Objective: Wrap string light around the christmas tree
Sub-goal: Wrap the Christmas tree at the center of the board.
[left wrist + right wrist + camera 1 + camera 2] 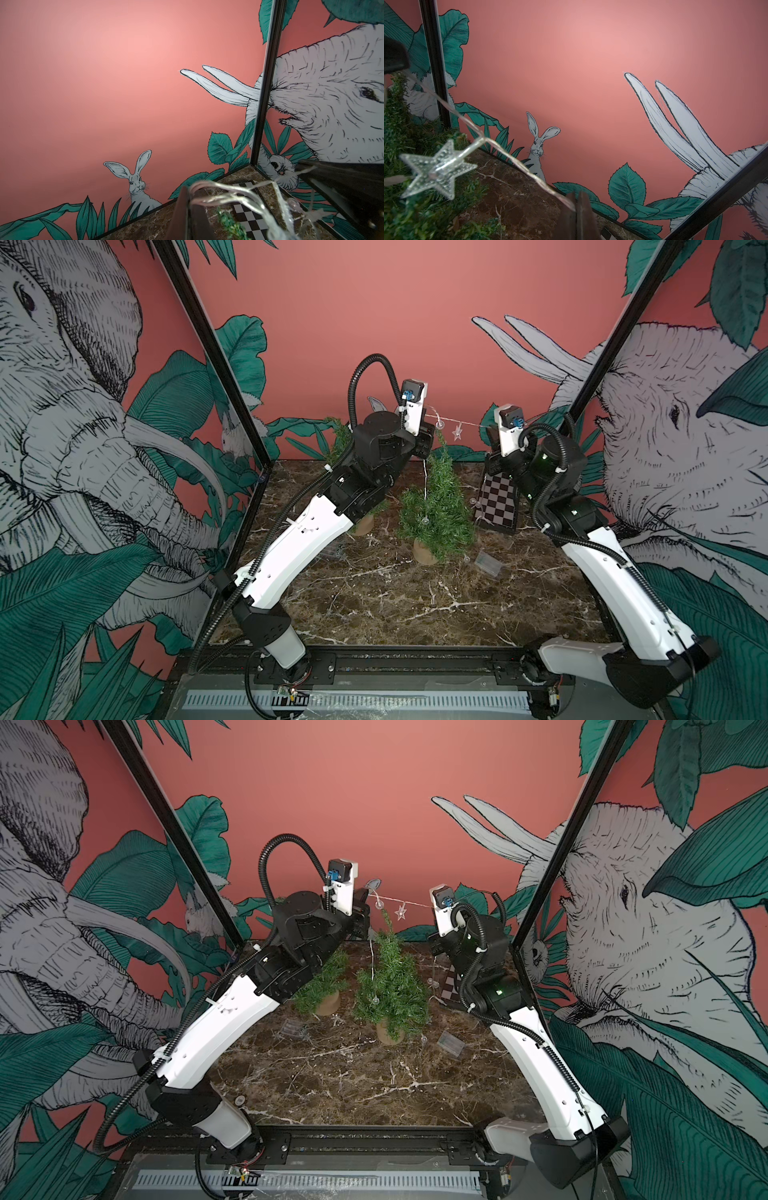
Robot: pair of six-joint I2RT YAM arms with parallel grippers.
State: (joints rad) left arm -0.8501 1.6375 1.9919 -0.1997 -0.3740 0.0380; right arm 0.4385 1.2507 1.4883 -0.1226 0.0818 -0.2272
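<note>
A small green christmas tree (436, 506) (392, 982) on a round wooden base stands mid-table. The string light (457, 425) (401, 903) is a thin clear wire with a star (457, 433). It stretches taut just above the treetop between both raised grippers. My left gripper (429, 429) (188, 191) is shut on several strands of the string light (228, 197), and one strand hangs down the tree's front. The treetop (230, 225) lies close by it. My right gripper (576, 194) (493, 433) is shut on the wire (508, 153), with the star (437, 169) hanging beside the tree (425, 207).
A second small tree (322, 986) stands behind my left forearm. A clear battery box (488, 564) lies right of the middle tree, and another clear box (293, 1029) to its left. A checkerboard panel (496, 506) leans at the back right. Black frame posts (598, 360) flank the marble table (374, 605).
</note>
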